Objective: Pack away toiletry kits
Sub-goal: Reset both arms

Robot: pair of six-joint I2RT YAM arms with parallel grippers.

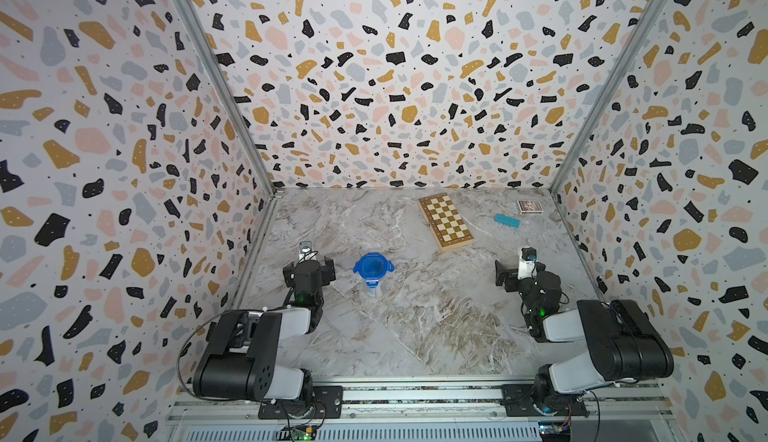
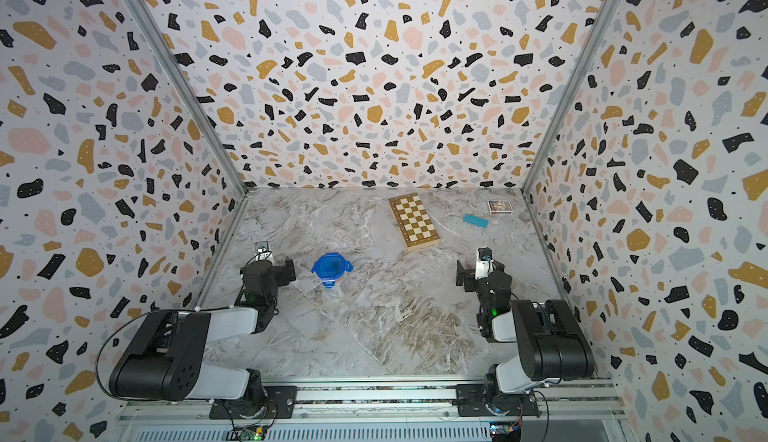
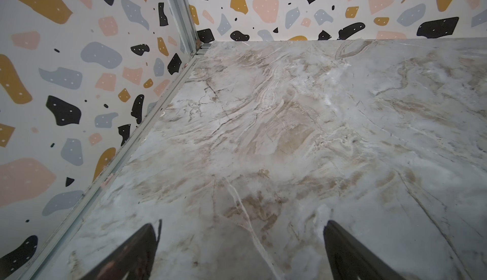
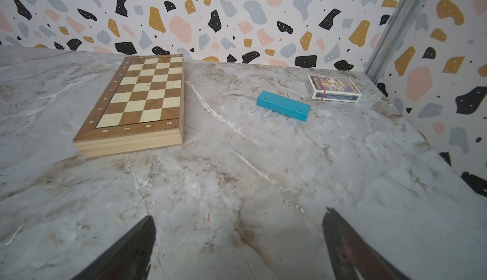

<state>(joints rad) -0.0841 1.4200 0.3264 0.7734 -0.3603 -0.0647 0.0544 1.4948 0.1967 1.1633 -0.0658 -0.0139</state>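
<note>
Of the toiletry kits I see a clear plastic tub [image 1: 371, 291] [image 2: 332, 288] with its blue four-tab lid [image 1: 373, 266] [image 2: 331, 266] on top. It stands on the marble table, left of centre, and what is inside cannot be made out. My left gripper [image 1: 309, 269] [image 2: 268, 270] [image 3: 240, 224] hovers just left of the tub, open, with only bare table between its fingers. My right gripper [image 1: 519, 273] [image 2: 478, 273] [image 4: 238, 214] is far to the right, open too, and holds nothing. The tub shows in neither wrist view.
A folded wooden chessboard [image 1: 445, 221] [image 4: 137, 99] lies at the back, right of centre. A flat teal block [image 1: 507, 220] [image 4: 283, 105] and a boxed deck of cards [image 1: 529, 206] [image 4: 333, 87] lie by the back right corner. Patterned walls close in three sides; an aluminium rail [image 1: 415, 394] runs along the front.
</note>
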